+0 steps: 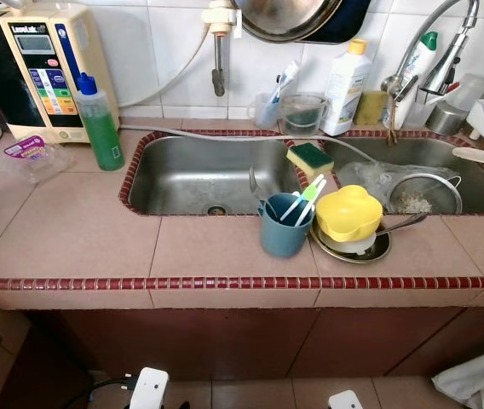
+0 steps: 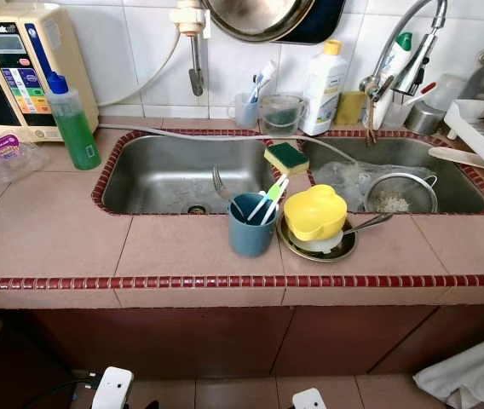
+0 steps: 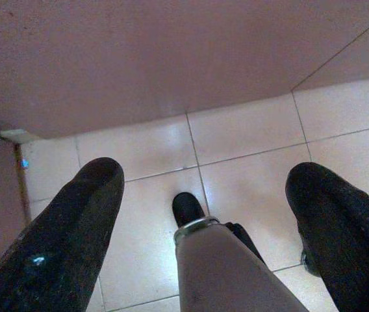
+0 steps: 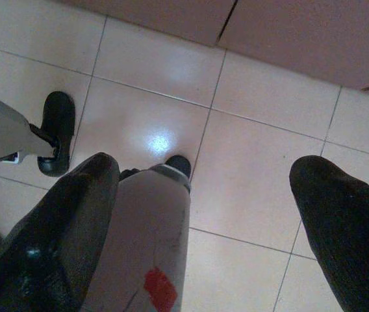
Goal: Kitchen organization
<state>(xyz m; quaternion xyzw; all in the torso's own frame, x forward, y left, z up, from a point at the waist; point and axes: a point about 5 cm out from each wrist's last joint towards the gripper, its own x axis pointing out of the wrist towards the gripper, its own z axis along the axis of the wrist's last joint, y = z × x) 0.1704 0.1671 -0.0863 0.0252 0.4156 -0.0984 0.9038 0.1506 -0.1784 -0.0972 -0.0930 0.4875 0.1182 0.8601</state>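
so, step in hand: approach only; nothing reached for yet, judging by both arms hanging low.
left gripper: fingers spread wide, empty, pointed down at the floor tiles.
right gripper: likewise splayed, nothing held, aimed at the floor.
task's things: blue cup with utensils at centre of the counter front; yellow lid just at its 3 o'clock, resting on a dark plate.
doing it well: probably best to raise one arm first, come at the cup from above, avoid the leaning handles.
surface: pink tiled counter with red edging; double sink at 12 o'clock of the cup; sponge on the divider.
room: green soap bottle at 10 o'clock; strainer in the right basin; white wall tiles behind.
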